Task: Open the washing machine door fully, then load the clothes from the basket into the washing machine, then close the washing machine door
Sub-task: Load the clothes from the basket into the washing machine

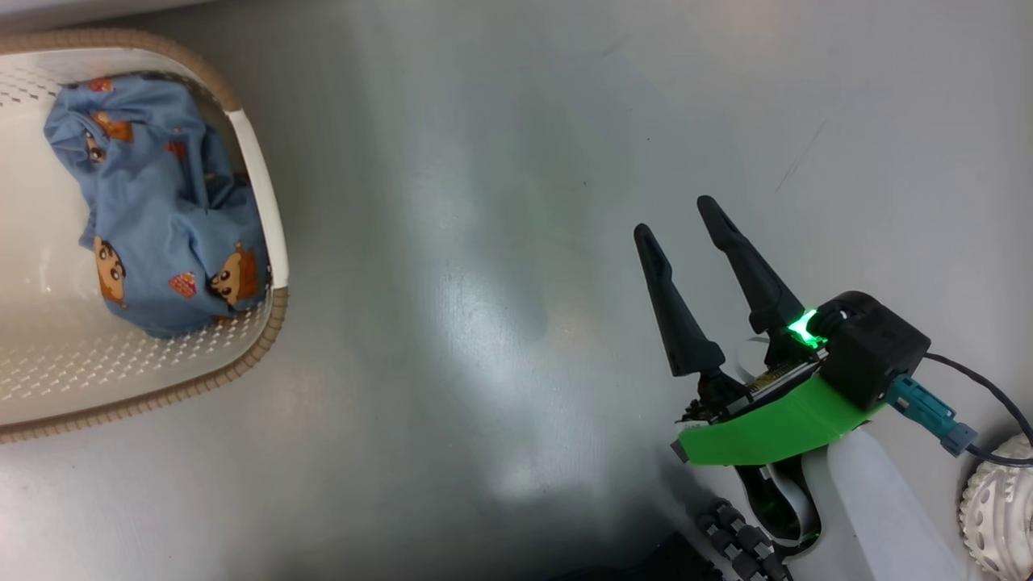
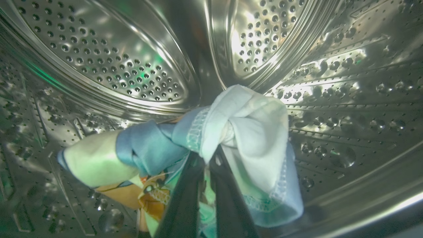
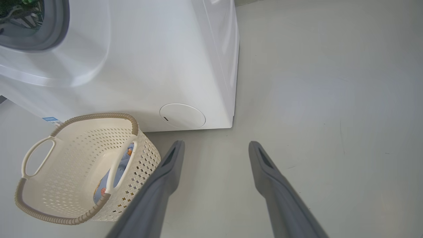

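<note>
In the left wrist view my left gripper (image 2: 208, 158) is inside the steel perforated drum (image 2: 132, 66), shut on a bundle of clothes (image 2: 244, 132): cream-white cloth wrapped with light blue printed fabric. The basket (image 1: 258, 194) lies at the head view's left with a light blue cartoon-print garment (image 1: 161, 210) in it. My right gripper (image 1: 678, 216) hangs open over bare floor, well right of the basket. From the right wrist, the white washing machine (image 3: 148, 59) stands behind the basket (image 3: 82, 165), its grey seal (image 3: 49, 33) at the top left. The door is out of view.
Grey floor (image 1: 484, 242) spreads between the basket and my right gripper. The machine's round lower cap (image 3: 182, 116) faces the basket. A white ribbed wheel (image 1: 997, 504) and black cable sit at the head view's lower right.
</note>
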